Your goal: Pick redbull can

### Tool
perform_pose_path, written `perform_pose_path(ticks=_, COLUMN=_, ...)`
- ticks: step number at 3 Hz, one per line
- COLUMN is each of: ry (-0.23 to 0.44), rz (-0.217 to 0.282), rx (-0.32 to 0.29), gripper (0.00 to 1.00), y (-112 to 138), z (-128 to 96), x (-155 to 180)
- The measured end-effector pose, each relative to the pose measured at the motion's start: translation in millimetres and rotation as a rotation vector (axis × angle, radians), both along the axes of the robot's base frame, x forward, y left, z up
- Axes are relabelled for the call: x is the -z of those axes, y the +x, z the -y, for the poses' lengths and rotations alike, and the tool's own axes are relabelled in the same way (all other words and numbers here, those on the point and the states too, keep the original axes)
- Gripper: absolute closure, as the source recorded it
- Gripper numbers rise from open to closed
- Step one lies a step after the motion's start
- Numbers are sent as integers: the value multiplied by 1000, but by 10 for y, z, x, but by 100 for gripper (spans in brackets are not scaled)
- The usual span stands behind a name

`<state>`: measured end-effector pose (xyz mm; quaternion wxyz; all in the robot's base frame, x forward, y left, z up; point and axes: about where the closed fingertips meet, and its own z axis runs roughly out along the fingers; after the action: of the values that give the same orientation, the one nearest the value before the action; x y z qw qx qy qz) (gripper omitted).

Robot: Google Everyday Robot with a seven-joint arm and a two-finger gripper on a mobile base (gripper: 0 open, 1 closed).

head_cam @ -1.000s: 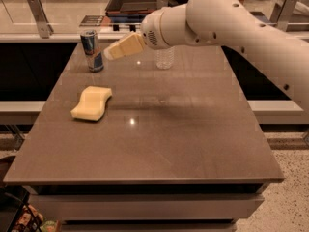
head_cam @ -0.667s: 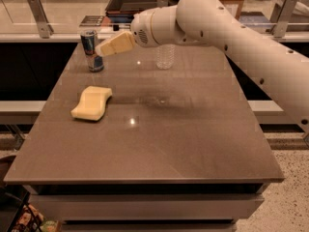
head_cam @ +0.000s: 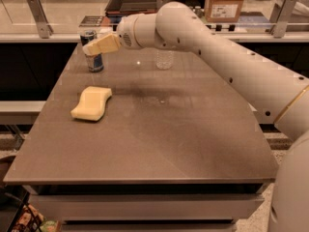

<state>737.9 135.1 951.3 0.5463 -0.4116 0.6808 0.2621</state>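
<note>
**Ana:** Table first, what was it like?

**Ben:** A wide brown table spread out beneath the gripper and ran from it toward the camera.

**Ana:** And the arm?

**Ben:** A thick white arm came in from the lower right of the view. It ended in the gripper, which hung low above the far left corner of the table.

**Ana:** What else stood near the gripper?

**Ben:** A yellow sponge lay flat on the table, nearer the camera than the gripper and well apart from it. A clear bottle stood upright past the gripper's wrist end, on the side away from its tip.

**Ana:** And the can?

**Ben:** The can stood upright right at the gripper's tan tip. Its silver top showed above the tip and its blue body below.

**Ana:** Was the gripper open, closed, or holding it?

**Ben:** I could not tell. The tip crossed in front of the can, and whether they touched was unclear.
</note>
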Motion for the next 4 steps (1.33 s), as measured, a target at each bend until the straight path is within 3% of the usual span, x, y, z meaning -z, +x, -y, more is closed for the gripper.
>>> perform_pose_path(ticks=2, ry=8, rz=-30, rx=95, gripper=0, y=259, z=-240, x=310)
perform_pose_path(ticks=4, ry=85, rz=11, rx=137, gripper=0, y=459, z=-383, x=411)
